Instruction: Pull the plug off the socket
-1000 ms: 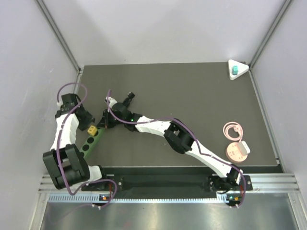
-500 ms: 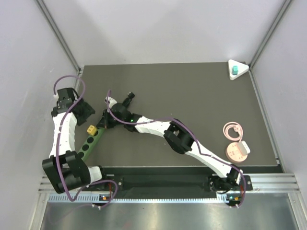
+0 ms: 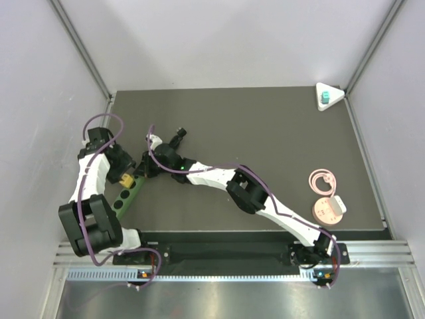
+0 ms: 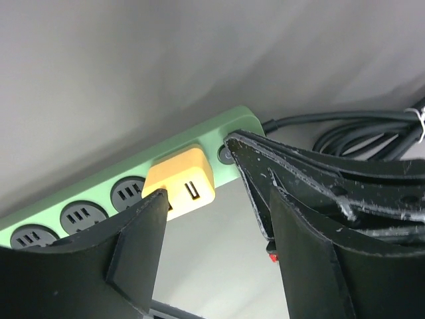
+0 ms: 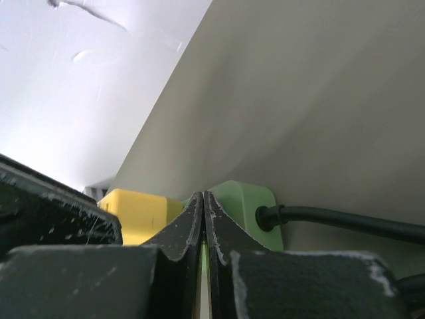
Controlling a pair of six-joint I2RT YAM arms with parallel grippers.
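Left gripper jaws spread, just above a yellow cube on the green plastic power strip near the mat's left edge, clamping nothing. Right gripper fingers pressed together at the strip's cable end. Teal plug sits atop the white rounded-triangle socket in the far right corner, well apart across the mat; cube-like, long axis unclear.

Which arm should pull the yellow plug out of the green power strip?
Left. The left gripper is open with the yellow plug just beyond its fingertips. The right gripper is shut at the cable end of the power strip, probably holding it down.
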